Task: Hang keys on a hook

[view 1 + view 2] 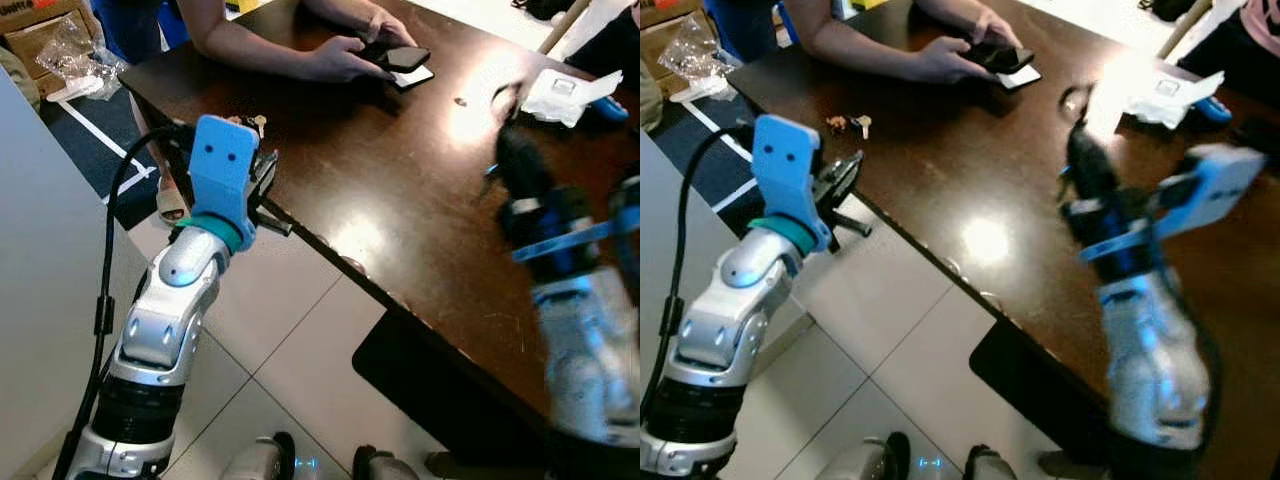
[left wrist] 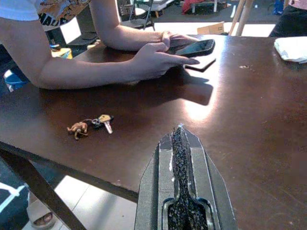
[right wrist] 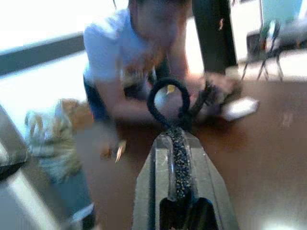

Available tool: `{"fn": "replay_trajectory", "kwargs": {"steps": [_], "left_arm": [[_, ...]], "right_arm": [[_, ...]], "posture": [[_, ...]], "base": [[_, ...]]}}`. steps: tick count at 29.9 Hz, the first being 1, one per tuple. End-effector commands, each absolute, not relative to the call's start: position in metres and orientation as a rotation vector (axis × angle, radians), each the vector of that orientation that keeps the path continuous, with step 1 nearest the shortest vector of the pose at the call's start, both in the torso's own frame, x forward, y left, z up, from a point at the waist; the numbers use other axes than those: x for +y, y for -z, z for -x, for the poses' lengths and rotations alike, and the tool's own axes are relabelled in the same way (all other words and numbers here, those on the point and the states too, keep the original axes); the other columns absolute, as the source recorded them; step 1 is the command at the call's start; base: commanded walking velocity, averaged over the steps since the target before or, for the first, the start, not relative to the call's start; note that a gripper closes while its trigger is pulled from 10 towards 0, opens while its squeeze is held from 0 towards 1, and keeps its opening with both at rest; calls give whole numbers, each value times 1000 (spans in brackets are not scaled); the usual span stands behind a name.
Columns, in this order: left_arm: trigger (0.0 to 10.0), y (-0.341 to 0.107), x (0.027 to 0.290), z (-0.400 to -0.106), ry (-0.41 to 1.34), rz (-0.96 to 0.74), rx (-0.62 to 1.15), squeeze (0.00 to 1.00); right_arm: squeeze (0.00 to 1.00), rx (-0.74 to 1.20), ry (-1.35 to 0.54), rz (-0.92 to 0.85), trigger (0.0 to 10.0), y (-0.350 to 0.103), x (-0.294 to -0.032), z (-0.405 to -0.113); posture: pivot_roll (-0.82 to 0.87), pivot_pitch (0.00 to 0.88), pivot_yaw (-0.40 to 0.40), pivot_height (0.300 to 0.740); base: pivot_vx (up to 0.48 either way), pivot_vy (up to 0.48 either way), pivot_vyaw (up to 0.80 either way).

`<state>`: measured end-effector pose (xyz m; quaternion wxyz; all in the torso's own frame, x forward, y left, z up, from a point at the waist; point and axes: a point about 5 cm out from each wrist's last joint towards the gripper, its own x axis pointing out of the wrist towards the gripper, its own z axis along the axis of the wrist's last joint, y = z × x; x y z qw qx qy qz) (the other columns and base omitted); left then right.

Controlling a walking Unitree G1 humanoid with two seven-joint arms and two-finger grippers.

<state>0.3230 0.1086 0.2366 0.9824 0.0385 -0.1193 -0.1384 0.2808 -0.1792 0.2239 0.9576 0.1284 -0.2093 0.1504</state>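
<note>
Lying ungrasped on the table [image 2: 249, 124], the keys [image 2: 91, 125] sat at ten o'clock from my left gripper [image 2: 178, 139], its fingers pressed together and empty.

The left gripper [image 2: 180, 139] is raised at the near edge of the dark table [image 1: 420, 210], its two black fingers pressed flat together and pointing in over the tabletop, with the silver left arm [image 1: 160, 320] bent upward beneath it beside the table's edge. The right gripper [image 3: 176, 128] is held above the table further in, its fingers likewise closed against each other and pinching a small black loop [image 3: 167, 103] at their tips. The right arm [image 1: 1150, 340] rises steeply over the table's near side and is blurred.
</note>
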Motion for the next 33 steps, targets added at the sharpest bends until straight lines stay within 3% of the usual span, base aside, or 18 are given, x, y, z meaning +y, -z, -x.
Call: {"fn": "replay_trajectory", "kwargs": {"steps": [1, 9, 12, 19, 33], "left_arm": [[10000, -232, 111, -325, 255, -72, -224, 0], [10000, -228, 116, -331, 177, -100, -244, 0], [10000, -229, 120, -334, 129, -103, -262, 0], [10000, -229, 120, -334, 121, -102, -268, 0], [10000, -228, 116, -335, 134, -109, -283, 0]], "right_arm": [[0, -415, -289, -241, 10000, -219, -174, -281], [0, -371, -284, -166, 10000, -208, -157, -285], [0, -372, -287, -55, 10000, -208, -154, -287], [0, -366, -265, -14, 10000, -207, -151, -288], [0, -352, -249, -45, 10000, -201, -157, -290]], "posture": [[-50, 72, 115, 740], [-48, 46, 105, 740], [-44, 38, 98, 740], [-44, 40, 94, 740], [-44, 53, 97, 740]], "base": [[0, 0, 0], [39, 0, 0], [480, 0, 512], [480, 0, 792], [480, 0, 0]]}}
